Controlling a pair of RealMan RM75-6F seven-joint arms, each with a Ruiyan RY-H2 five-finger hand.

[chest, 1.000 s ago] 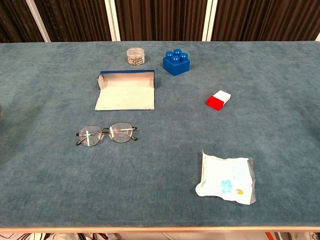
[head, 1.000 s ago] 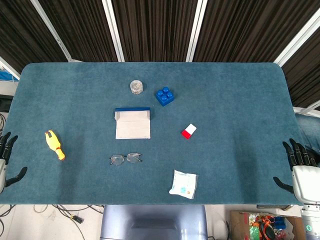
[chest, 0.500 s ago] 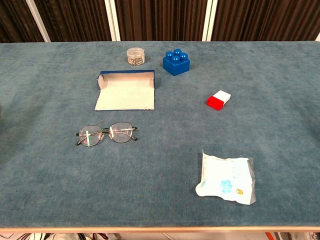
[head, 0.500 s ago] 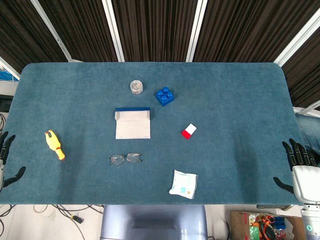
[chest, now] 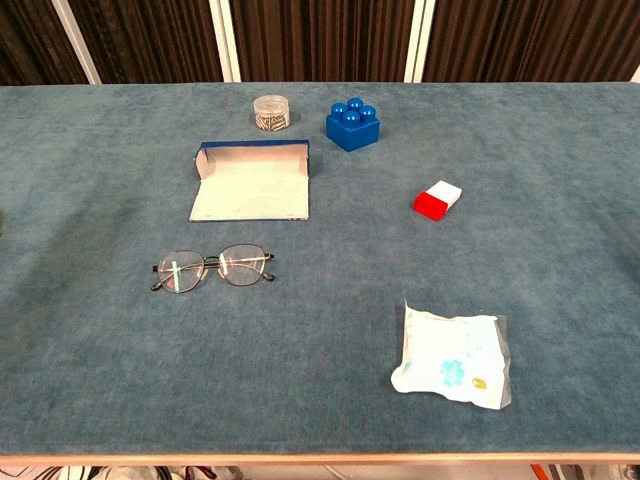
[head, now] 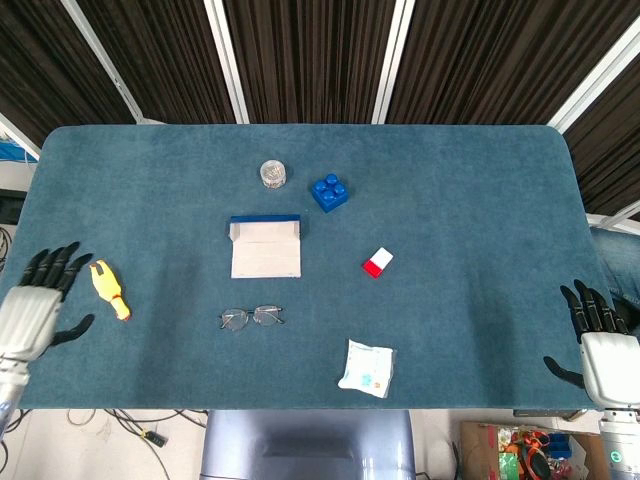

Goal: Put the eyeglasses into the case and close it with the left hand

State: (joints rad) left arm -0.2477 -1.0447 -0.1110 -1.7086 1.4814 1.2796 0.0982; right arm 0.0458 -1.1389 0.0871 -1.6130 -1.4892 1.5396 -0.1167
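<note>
Table: a blue-green felt-covered table (head: 470, 200) is carrying everything.
Left hand: the left hand (head: 35, 305) is hovering over the table's left edge, fingers spread, holding nothing, just beside a yellow rubber chicken toy (head: 109, 289).
Right hand: the right hand (head: 598, 345) is hanging at the right edge, fingers spread, empty.
Case: the white, blue-rimmed rectangular eyeglass case (chest: 251, 180) is lying open.
Packet: a crinkled white plastic packet (chest: 452, 356) is lying near the front.
Eyeglasses: the thin metal-framed eyeglasses (chest: 213, 268) are lying on the felt just in front of the case, apart from it.

Matt teal felt-like cloth table (head: 470, 200); thin metal-framed eyeglasses with glossy lenses (chest: 213, 268); shiny blue plastic brick (chest: 352, 124); crinkled translucent plastic packet (chest: 452, 357).
</note>
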